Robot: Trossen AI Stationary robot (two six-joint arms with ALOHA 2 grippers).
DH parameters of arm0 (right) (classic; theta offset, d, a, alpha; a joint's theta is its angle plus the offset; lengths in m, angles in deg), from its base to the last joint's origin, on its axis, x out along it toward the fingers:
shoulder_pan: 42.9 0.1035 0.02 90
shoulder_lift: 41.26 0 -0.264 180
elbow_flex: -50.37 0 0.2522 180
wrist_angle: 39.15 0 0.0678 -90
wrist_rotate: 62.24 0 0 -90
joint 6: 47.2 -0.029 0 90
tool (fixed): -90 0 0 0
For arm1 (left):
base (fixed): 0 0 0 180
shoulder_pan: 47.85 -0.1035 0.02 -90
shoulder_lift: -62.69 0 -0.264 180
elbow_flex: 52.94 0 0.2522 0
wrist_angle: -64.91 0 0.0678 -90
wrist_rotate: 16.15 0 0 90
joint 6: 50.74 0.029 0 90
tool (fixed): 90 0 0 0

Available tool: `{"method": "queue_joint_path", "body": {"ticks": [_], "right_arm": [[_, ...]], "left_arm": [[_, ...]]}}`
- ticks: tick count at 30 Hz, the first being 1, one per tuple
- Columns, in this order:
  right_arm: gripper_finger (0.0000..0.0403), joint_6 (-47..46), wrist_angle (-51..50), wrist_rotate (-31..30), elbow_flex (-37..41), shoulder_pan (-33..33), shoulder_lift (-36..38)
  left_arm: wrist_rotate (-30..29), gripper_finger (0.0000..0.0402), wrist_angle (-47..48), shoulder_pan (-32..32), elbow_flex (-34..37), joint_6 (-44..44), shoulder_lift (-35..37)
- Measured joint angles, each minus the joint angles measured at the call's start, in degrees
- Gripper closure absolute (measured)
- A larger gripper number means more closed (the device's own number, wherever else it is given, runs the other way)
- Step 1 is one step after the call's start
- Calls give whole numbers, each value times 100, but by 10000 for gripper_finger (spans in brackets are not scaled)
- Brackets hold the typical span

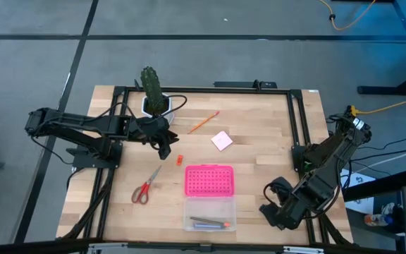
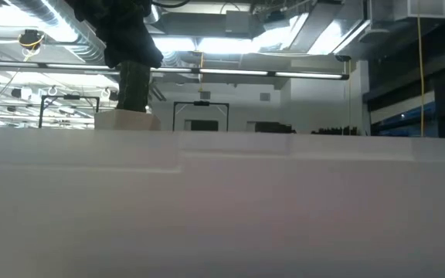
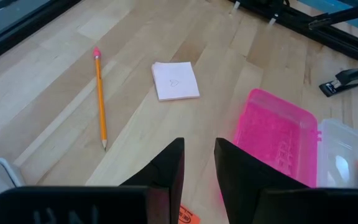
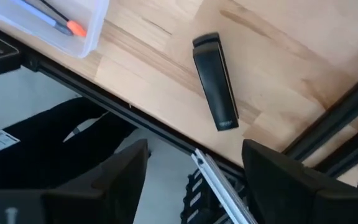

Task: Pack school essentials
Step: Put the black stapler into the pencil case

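Left gripper (image 1: 165, 146) hovered just beside tiny red-orange piece (image 1: 178, 160), fingers narrowly parted, empty. Piece lay toward clear box (image 1: 210, 215) from fingertips, well apart from right gripper (image 1: 273, 212), partly open at table's near right corner. Left arm nearer; likely pick.

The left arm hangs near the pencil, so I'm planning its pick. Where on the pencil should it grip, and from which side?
Grip the orange pencil mid-shaft, coming straight down with the left gripper and the fingers across its length. It lies flat on bare wood, clear of the pink notepad, so both long sides look free.
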Motion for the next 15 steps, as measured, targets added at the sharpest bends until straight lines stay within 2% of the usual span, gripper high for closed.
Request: {"method": "queue_joint_path", "body": {"ticks": [4,8,15], "right_arm": [[140,76,100,-26,28,-4,-53],[140,449,126,364,128,-2,-240],[140,464,427,394,354,0,-563]], "left_arm": [[2,318,0,0,0,0,0],[1,318,1,1,-1,0,0],[2,318,2,1,-1,0,0]]}}
